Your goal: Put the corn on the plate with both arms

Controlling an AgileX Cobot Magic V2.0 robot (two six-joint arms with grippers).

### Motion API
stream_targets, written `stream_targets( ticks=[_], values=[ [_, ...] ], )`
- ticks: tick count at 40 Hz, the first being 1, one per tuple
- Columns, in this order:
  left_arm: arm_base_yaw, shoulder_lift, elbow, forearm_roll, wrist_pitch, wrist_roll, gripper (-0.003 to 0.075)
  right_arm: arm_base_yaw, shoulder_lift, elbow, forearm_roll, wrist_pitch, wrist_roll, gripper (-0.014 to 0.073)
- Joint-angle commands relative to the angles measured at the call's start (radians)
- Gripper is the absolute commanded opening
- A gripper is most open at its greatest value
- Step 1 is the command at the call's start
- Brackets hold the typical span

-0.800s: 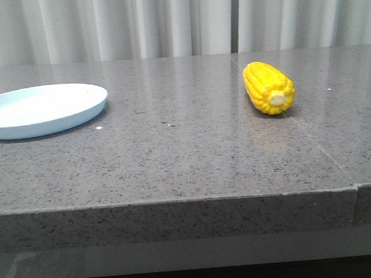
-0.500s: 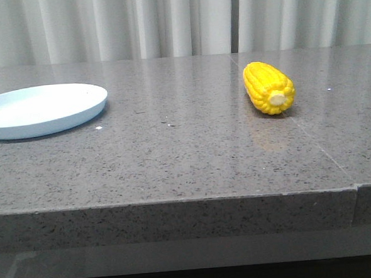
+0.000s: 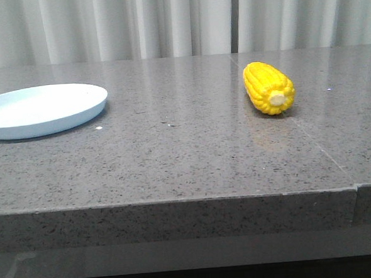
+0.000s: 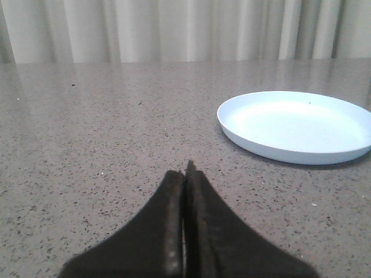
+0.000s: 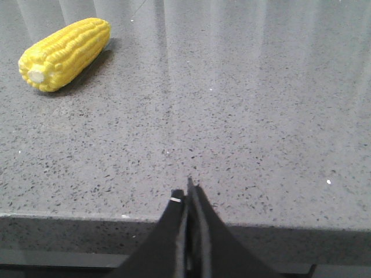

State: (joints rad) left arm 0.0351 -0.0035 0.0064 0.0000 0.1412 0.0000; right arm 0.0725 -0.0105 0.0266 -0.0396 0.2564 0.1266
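Note:
The yellow corn [image 3: 269, 88] lies on its side on the grey stone table, right of the middle, its pale cut end toward the front. It also shows in the right wrist view [image 5: 65, 46]. The pale-blue plate [image 3: 42, 109] sits empty at the far left, and shows in the left wrist view [image 4: 297, 125]. My left gripper [image 4: 185, 174] is shut and empty, high over the table, apart from the plate. My right gripper [image 5: 188, 194] is shut and empty over the table's front edge, well short of the corn. Neither gripper shows in the front view.
The grey speckled stone table [image 3: 174, 152] has a front edge [image 3: 177, 201] and a seam [image 3: 318, 146] running back on the right. White curtains [image 3: 165, 20] hang behind the table.

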Motion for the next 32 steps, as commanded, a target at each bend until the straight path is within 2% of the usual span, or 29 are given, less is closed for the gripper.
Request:
stream_targets(
  ticks=[1, 23, 27, 32],
  values=[
    [-0.007, -0.020, 0.001, -0.009, -0.084, 0.000, -0.0020, -0.006, -0.012, -0.016, -0.009, -0.080, -0.008, -0.0091],
    [-0.007, -0.020, 0.001, -0.009, -0.088, 0.000, -0.0020, -0.006, -0.012, -0.016, -0.009, -0.105, -0.008, -0.0091],
    [-0.007, -0.020, 0.001, -0.016, -0.152, 0.000, -0.0020, -0.006, -0.012, -0.017, -0.009, -0.153, -0.008, -0.0091],
    [-0.007, -0.020, -0.019, -0.040, -0.309, 0.000, -0.0020, -0.006, -0.012, -0.052, -0.004, -0.205, -0.007, -0.0091]
  ],
)
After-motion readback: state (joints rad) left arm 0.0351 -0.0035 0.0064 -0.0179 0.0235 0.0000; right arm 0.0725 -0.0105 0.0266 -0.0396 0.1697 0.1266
